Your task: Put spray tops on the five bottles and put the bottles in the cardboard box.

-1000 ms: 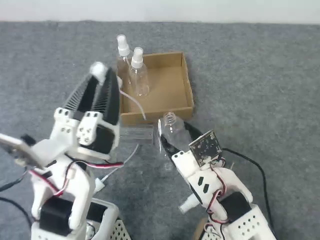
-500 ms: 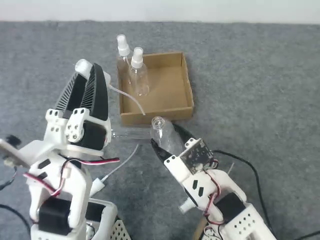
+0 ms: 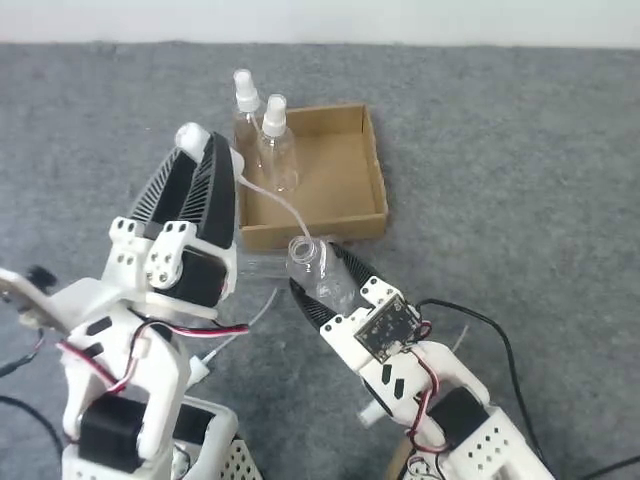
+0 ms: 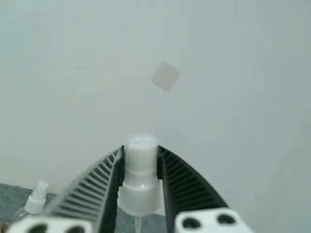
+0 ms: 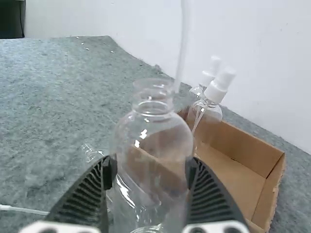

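Note:
My left gripper (image 3: 195, 165) is raised and shut on a white spray top (image 4: 141, 174), whose thin tube (image 3: 275, 200) hangs down toward the neck of a clear open bottle (image 3: 312, 268). My right gripper (image 3: 318, 285) is shut on that bottle (image 5: 153, 155) and holds it upright just in front of the cardboard box (image 3: 375, 190). The tube (image 5: 182, 43) ends just beside the bottle's mouth. Two capped bottles (image 3: 268, 140) stand at the box's far left corner, seen also as capped bottles (image 5: 211, 92) from the right wrist. Another clear open bottle (image 3: 258, 268) lies on the carpet between the arms.
Grey carpet (image 3: 500, 150) covers the table, with open room to the right of the box. A loose spray top with its tube (image 3: 235, 335) lies on the carpet by the left arm's base. White arm bases (image 3: 140, 440) stand at the near edge.
My right gripper carried the bottle to the left, toward the hanging tube. My left gripper swung left and then back right with the spray top, so the tube now hangs beside the bottle's neck.

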